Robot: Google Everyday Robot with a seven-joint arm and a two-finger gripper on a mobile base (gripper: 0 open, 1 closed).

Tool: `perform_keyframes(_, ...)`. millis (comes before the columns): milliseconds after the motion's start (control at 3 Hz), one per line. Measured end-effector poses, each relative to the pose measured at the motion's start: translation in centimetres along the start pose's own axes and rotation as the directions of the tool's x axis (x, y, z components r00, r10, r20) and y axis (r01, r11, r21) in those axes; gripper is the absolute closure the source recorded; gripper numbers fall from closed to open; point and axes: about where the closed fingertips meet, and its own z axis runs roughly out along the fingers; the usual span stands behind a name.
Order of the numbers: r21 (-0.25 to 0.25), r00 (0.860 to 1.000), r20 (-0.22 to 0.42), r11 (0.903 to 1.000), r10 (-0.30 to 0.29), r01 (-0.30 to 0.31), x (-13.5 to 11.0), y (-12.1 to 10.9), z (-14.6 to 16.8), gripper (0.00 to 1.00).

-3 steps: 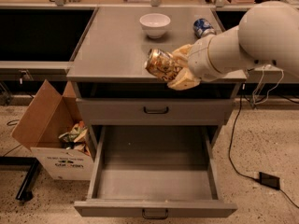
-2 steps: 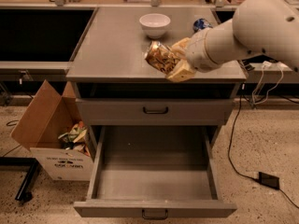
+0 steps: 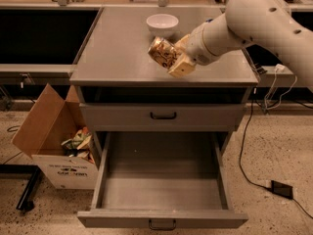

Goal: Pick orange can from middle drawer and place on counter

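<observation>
Since a second ago the gripper (image 3: 172,56) has carried the orange can (image 3: 160,51) back from the cabinet's front edge and further over the tabletop (image 3: 112,58), closer to the white bowl (image 3: 162,23).

Findings, left to right:

1. Cardboard box (image 3: 46,146) stands on the floor just beside the cabinet, flaps up, crumpled wrappers inside. It is not involved.
2. Middle drawer (image 3: 161,182) is pulled fully out, and I see no can lying in it. The shut drawer (image 3: 163,115) above it shows its dark loop handle.
3. The bowl sits towards the back of the tabletop, near the can but apart from it.
4. The can is over the tabletop's front half, tilted, with one end pointing towards the bowl. I cannot tell whether it touches the surface or hangs just above it.
5. The fingers (image 3: 179,67) are pinching the can across its body, one pale pad below and to the right, the other behind it.
6. The arm (image 3: 254,18) enters from the upper right. A cable and a power brick (image 3: 282,189) lie on the floor to the right.

Handling judgement: the can looks thin-walled, light and glossy, and it is already slightly dented. I judge that a hard squeeze would crush it further and a loose one would let it slip. The mid-body grasp across the wall is the sound one. Released while tilted, it would likely roll, so I would right it first.
</observation>
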Motion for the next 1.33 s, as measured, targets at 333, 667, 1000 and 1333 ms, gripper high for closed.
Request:
perform_keyframes(333, -0.032, 0.999, -0.032, 0.9987, 0.038, -0.039, 0.5, -1.6, 2.4, 1.00)
perform_keyframes(667, -0.079, 0.993, -0.068, 0.9918, 0.095, -0.101, 1.4, -3.9, 5.2, 0.76)
perform_keyframes(1000, -0.101, 0.988, -0.090, 0.9856, 0.126, -0.135, 1.7, -4.8, 6.8, 0.53)
perform_keyframes(1333, -0.100, 0.988, -0.089, 0.9858, 0.126, -0.135, 1.7, -5.0, 6.7, 0.22)
